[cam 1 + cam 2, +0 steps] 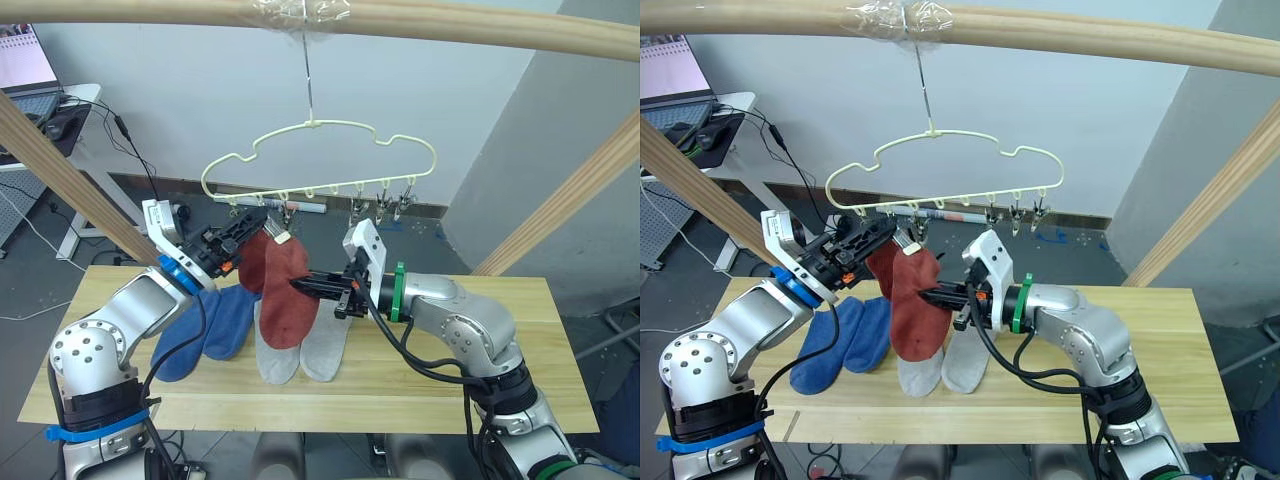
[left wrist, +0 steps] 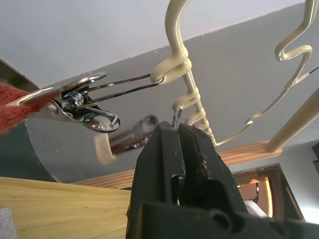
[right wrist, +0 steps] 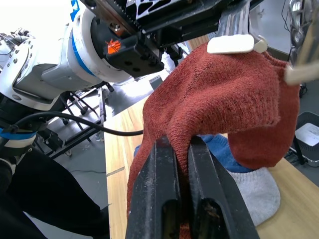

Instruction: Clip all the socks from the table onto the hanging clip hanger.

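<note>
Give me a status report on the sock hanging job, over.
Right claw shut on a red sock, holding it up under the hanger. Left claw shut on a clip there. Blue socks and grey socks on the table. Nothing in the way.

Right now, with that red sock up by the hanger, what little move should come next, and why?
Probably the left gripper lets go: the red sock is held at the clip that gripper squeezes open, while blue socks and grey socks wait on the table.

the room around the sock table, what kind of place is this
Probably a lab or workshop test setup, not a home: the clip hanger hangs from a bare wooden pole frame, and a side desk holds a laptop and trailing cables.
</note>
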